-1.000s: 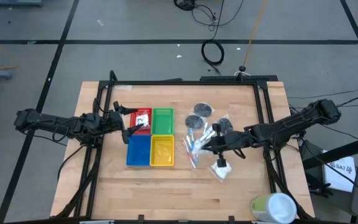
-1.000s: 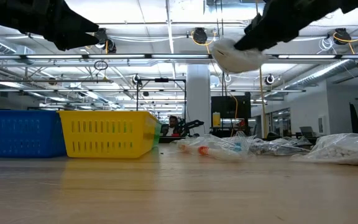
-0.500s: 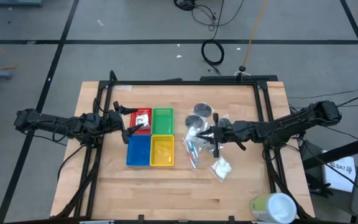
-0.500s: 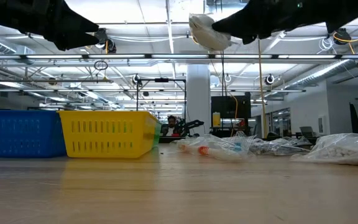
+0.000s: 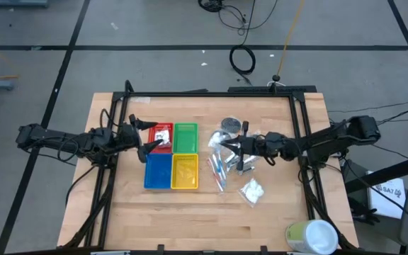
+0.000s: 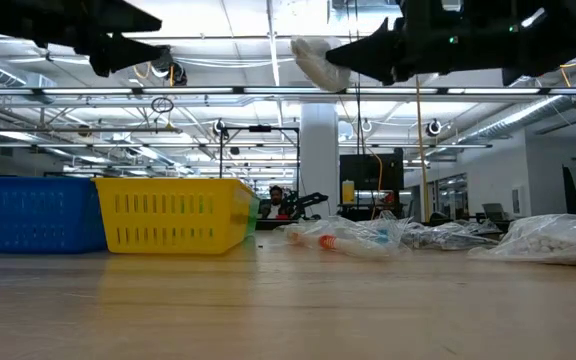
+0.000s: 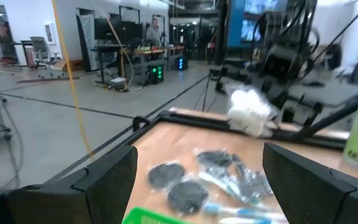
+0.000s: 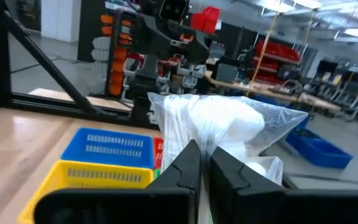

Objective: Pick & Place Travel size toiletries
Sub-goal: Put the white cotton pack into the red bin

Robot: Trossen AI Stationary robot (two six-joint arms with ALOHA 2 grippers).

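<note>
My right gripper (image 5: pixel 227 144) is shut on a white packet in clear wrap (image 8: pixel 219 124), held high over the pile of toiletries; in the low view the packet (image 6: pixel 315 60) hangs near the top. Below it on the table lie dark discs (image 7: pixel 166 175), slim tubes (image 5: pixel 217 168) and another white packet (image 5: pixel 252 190). My left gripper (image 5: pixel 144 136) stands open and level above the red tray (image 5: pixel 163 132), with nothing between its fingers (image 7: pixel 107 180). My right gripper pinches the packet's clear wrap (image 8: pixel 199 138) between its two fingers, at the end nearest the gripper. The fingers lie about level and come from the table's right side. The packet juts out beyond the fingertips, lifted clear of the table.
Green (image 5: pixel 185 133), blue (image 5: pixel 158 171) and yellow (image 5: pixel 184 172) trays sit beside the red one, left of centre. A large pale green and white cylinder (image 5: pixel 310 236) lies at the near right corner. Bare wood spans the near half of the table.
My right gripper has carried the white packet toward the table's left and far edges, over the toiletries pile. It has tipped up from slanting down to about level, staying shut on the packet.
</note>
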